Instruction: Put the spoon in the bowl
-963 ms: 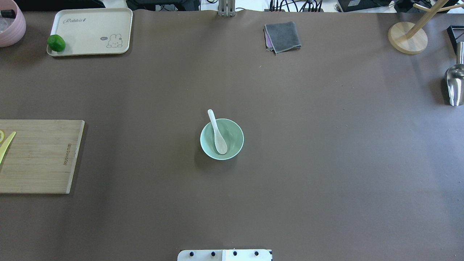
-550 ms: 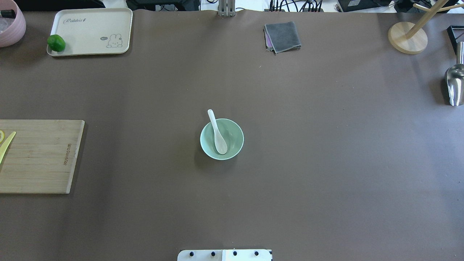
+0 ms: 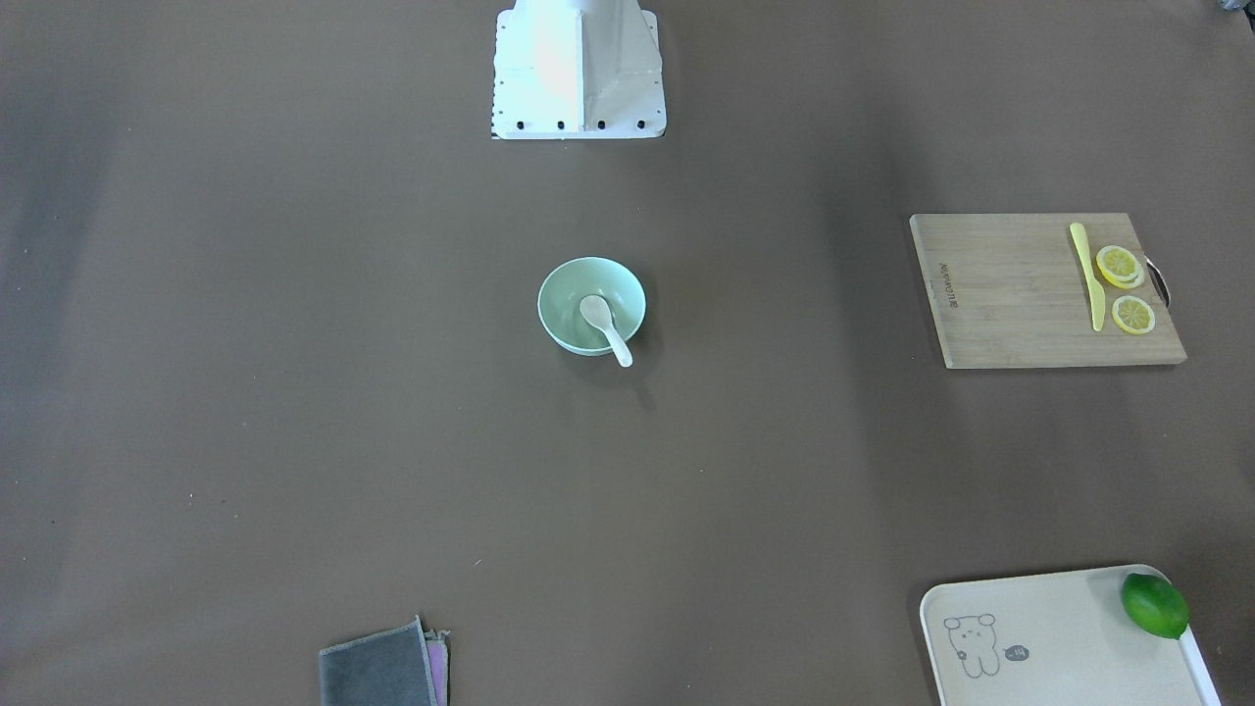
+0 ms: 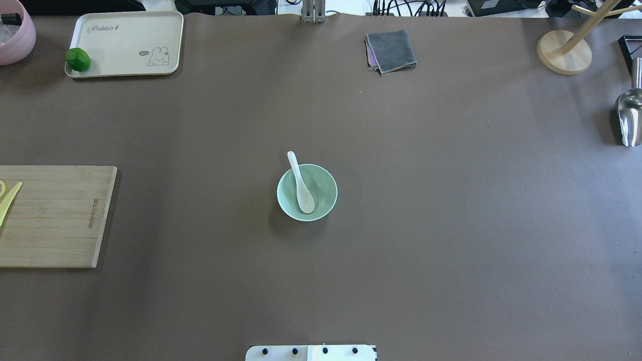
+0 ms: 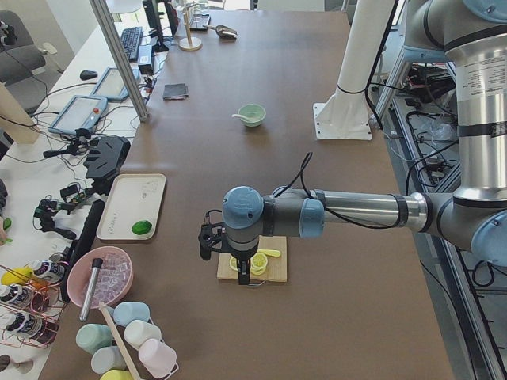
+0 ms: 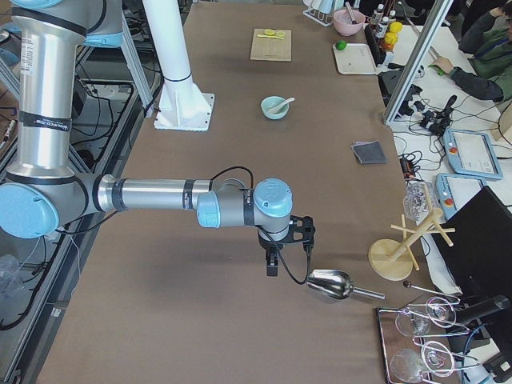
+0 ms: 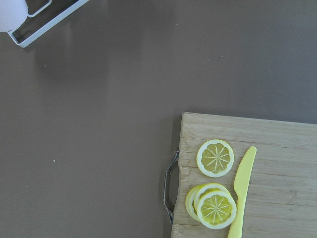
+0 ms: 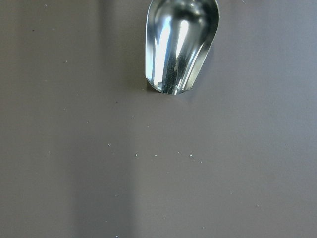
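Note:
The white spoon [image 4: 301, 183] lies in the pale mint-green bowl [image 4: 323, 196] at the table's middle, scoop inside and handle sticking out over the far-left rim. The front-facing view shows the same spoon [image 3: 607, 329] and bowl [image 3: 564, 291]. My left gripper [image 5: 246, 273] hangs over the cutting board, far from the bowl. My right gripper [image 6: 272, 266] hangs beside the metal scoop, far from the bowl. Both show only in the side views, so I cannot tell whether they are open or shut. Neither wrist view shows fingers.
A wooden cutting board [image 4: 55, 215] with a yellow knife [image 7: 242, 191] and lemon slices [image 7: 215, 157] is at the left. A metal scoop [image 4: 629, 115] lies at the right edge. A tray [image 4: 125, 35] with a lime [image 4: 77, 59], a grey cloth [image 4: 391, 50] and a wooden stand [image 4: 564, 52] are at the far side.

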